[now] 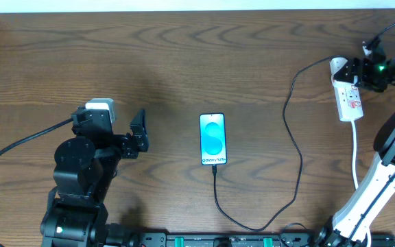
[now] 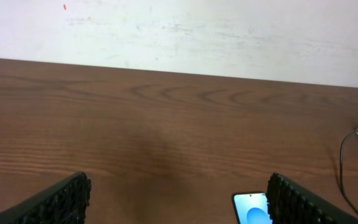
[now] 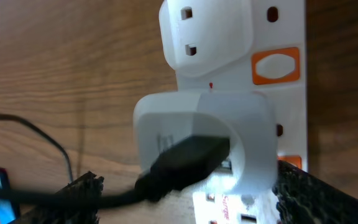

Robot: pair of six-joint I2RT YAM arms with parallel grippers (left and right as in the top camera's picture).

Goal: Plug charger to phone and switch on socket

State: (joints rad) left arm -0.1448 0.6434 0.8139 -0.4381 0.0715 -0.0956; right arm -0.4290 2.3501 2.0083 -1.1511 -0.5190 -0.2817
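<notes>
Right now right hand (image 3: pixel 185 202) is hovering over the socket (image 3: pixel 288 34), fingers apart, straddling the charger plug (image 3: pixel 253 124); left hand (image 2: pixel 179 199) is hanging spread beside the phone (image 1: pixel 212 139).

The left wrist view cut the phone (image 2: pixel 248 210) off at its bottom edge. Overhead, the right gripper (image 1: pixel 354 71) hid the far end of the socket (image 1: pixel 350 103), whose switches were too small to read.

Dark brown wood-grain table (image 1: pixel 149 62), even diffuse light. White scuffed wall (image 2: pixel 229 31) runs along the far edge, small red mark (image 2: pixel 65 7) near its top left.
</notes>
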